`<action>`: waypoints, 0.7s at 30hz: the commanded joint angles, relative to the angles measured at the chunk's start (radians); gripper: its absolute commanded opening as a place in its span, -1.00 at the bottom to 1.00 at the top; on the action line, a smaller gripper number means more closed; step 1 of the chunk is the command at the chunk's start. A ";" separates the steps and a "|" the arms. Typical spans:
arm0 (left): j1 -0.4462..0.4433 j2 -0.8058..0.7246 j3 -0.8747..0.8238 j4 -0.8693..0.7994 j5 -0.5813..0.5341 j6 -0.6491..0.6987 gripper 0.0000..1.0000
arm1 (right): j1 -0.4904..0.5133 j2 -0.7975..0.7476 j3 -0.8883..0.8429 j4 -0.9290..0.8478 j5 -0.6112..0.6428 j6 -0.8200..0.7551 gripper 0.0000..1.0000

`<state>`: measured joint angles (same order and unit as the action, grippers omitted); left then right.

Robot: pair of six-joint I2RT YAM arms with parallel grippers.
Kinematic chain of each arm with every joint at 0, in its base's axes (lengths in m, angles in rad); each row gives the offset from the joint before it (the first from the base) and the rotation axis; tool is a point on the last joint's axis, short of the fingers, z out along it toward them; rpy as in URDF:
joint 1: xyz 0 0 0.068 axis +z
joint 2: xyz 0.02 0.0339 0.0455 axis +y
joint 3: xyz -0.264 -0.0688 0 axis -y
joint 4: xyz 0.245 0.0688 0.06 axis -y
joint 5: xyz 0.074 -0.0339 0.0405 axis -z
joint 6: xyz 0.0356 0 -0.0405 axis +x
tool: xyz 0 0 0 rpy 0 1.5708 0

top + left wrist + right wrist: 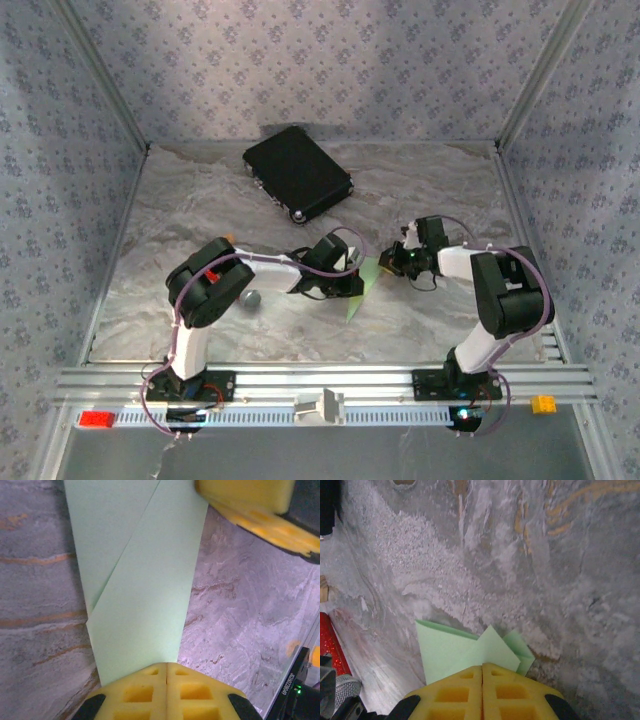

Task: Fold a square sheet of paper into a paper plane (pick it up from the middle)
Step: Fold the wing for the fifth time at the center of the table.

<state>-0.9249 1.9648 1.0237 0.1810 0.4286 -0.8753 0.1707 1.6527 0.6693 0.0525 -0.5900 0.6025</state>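
Paper (140, 590) edges are running free over bare table (200, 200) (black case (297, 172) well apart). Arms are bending inward, left gripper (166, 672) and right gripper (482, 667) pressing on the paper.

The sheet of paper (140, 580) is at the middle of the surface (430, 180), between the left gripper (166, 669) on its left and the right gripper (482, 669) on its right, both jaws pressing on it, the case (297, 172) well apart behind it, the tool (249, 298) to its left
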 commanded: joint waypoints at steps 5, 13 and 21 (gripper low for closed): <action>-0.018 0.016 -0.049 -0.100 -0.042 -0.022 -0.99 | -0.060 0.072 0.059 -0.001 -0.007 -0.018 -0.84; -0.020 0.001 -0.074 -0.063 -0.065 -0.060 -1.00 | -0.082 0.043 0.106 -0.054 0.014 -0.035 -0.83; -0.024 -0.037 -0.120 0.063 -0.088 -0.119 -0.95 | -0.057 -0.143 0.017 -0.088 0.049 0.006 -0.80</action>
<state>-0.9390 1.9312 0.9478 0.2760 0.3794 -0.9634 0.1001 1.5909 0.7246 0.0139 -0.5720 0.5934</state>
